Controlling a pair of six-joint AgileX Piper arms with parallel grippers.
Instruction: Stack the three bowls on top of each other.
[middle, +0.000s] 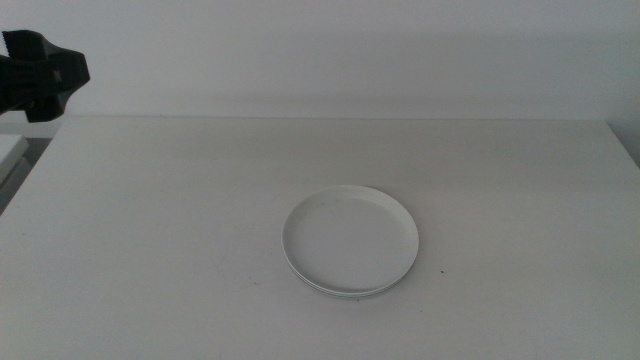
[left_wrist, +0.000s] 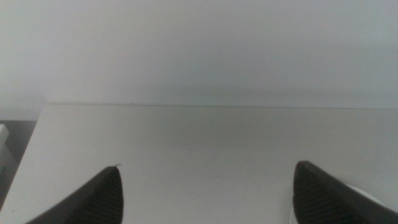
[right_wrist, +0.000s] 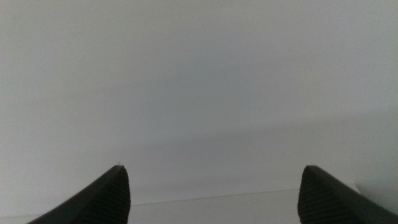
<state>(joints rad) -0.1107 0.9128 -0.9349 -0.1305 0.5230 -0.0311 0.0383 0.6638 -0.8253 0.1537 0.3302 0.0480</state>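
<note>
Soft, even, cool light; no glare. Faint shadow along near rim of white round plastic dish stack (middle: 351, 241) on pale matte table (middle: 150, 240). Wrist views hazy, low contrast, dark jaw tips blurred.

I was working in what looked like a bare lab setup: a plain white table (middle: 150, 220) against a blank white wall (middle: 350, 50)

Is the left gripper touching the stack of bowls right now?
Apart. The middle view shows the left gripper raised at the table's far left corner, with bare table between it and the stack of bowls.
</note>
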